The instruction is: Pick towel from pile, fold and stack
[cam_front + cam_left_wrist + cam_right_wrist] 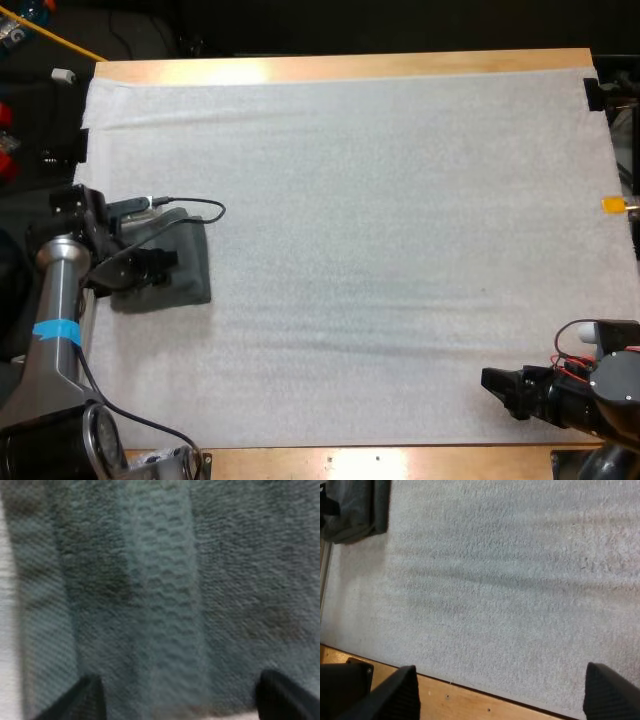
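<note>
A folded towel [192, 275] lies at nine o'clock; folding looks done.
Left end effector [158, 263] spread over it; right end effector [492, 384] spread at five o'clock.

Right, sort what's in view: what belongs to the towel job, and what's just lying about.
For the job:
folded towel, at the left side of the white mat
left tool, open, right over the folded towel
right tool, open, above the white mat close to its near edge

Just there:
white mat
wooden table
</note>
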Tool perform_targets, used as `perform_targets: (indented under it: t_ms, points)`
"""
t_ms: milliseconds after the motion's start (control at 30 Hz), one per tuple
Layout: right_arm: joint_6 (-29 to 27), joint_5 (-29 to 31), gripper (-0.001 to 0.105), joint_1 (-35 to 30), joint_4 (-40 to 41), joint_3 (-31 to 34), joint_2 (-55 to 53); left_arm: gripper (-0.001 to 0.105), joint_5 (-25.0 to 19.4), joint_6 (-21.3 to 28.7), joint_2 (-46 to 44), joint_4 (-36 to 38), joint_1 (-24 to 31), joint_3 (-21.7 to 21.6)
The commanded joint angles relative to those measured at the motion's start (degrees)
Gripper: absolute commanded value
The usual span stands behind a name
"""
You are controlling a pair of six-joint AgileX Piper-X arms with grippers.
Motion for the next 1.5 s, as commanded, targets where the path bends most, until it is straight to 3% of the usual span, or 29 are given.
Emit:
perform_targets:
  t_ms: [0,300,433,533,633,833,1467]
  points:
    - [-0.2,-0.1,0.066,0.1,0.2,-0.3,-0.2,0.063,1.3,-0.4,-0.3,-0.9,-0.6,0.6]
    - [-0.4,-0.1,0.066,0.1,0.2,-0.3,-0.2,0.063,-6.2,-0.4,-0.3,-3.3,-2.3,2.9]
    - [-0.4,-0.1,0.066,0.1,0.2,-0.3,-0.2,0.063,-6.0,-0.4,-0.3,-3.4,-2.3,2.9]
    - [-0.4,-0.4,0.066,0.1,0.2,-0.3,-0.2,0.063,-2.5,-0.4,-0.3,-2.7,-2.3,1.9]
    - [-0.4,-0.5,0.066,0.1,0.2,-0.3,-0.2,0.063,0.3,-0.4,-0.3,-2.2,-2.3,-0.7]
    - [-0.4,-0.5,0.066,0.1,0.2,-0.3,-0.2,0.063,0.9,-1.1,-0.3,-1.9,-2.3,-5.9]
    - [-0.1,-0.5,0.066,0.1,0.2,-0.3,-0.2,0.063,1.0,-2.7,11.9,-6.1,-2.8,-6.0]
